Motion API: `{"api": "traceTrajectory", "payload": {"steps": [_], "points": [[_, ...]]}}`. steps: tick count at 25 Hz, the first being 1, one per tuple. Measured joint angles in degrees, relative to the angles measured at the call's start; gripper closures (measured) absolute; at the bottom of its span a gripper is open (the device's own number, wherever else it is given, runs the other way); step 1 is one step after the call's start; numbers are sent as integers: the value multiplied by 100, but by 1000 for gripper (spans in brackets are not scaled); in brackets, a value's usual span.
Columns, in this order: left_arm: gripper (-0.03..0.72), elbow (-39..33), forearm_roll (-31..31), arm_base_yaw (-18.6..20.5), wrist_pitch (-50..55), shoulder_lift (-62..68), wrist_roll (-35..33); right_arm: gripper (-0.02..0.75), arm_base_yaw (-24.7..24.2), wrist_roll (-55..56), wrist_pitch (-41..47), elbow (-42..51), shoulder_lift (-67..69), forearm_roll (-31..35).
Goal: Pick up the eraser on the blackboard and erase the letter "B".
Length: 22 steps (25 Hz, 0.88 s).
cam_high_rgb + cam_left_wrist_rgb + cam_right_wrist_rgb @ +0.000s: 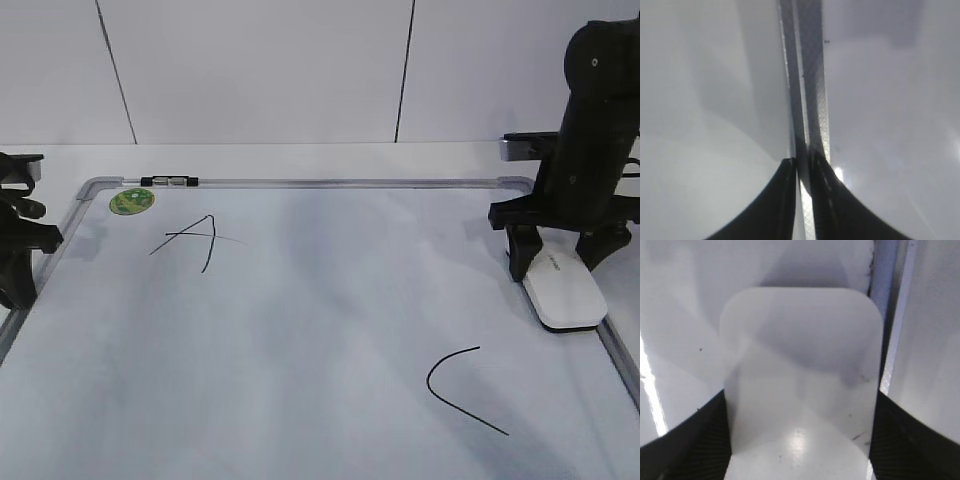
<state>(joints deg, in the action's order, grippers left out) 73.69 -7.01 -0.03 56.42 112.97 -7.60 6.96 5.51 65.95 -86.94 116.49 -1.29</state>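
Note:
The eraser point(565, 290), a white glossy oblong block, lies flat on the blackboard point(320, 330) at its right edge. My right gripper point(553, 268) stands over it, a finger against each long side. In the right wrist view the eraser point(800, 380) fills the space between the fingers point(800, 445). The letter "B" shows in no view; the board between the "A" point(195, 240) and the "C" point(460, 385) is bare white. My left gripper point(20, 292) is shut on the board's left frame point(810, 75), as the left wrist view point(801, 167) shows.
A round green sticker point(132, 201) and a small black-and-white marker point(170, 181) sit at the board's far left corner. The grey frame point(620, 360) runs just right of the eraser. A white wall stands behind the table.

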Motion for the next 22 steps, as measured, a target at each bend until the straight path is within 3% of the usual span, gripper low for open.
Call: {"api": "traceTrajectory", "payload": {"steps": [7, 16, 22], "points": [[610, 0, 0, 0, 5, 0, 0, 127, 0, 0, 264, 0, 4, 20], [611, 0, 0, 0, 5, 0, 0, 137, 0, 0, 349, -388, 4, 57], [610, 0, 0, 0, 27, 0, 0, 146, 0, 0, 349, -655, -31, 486]]}}
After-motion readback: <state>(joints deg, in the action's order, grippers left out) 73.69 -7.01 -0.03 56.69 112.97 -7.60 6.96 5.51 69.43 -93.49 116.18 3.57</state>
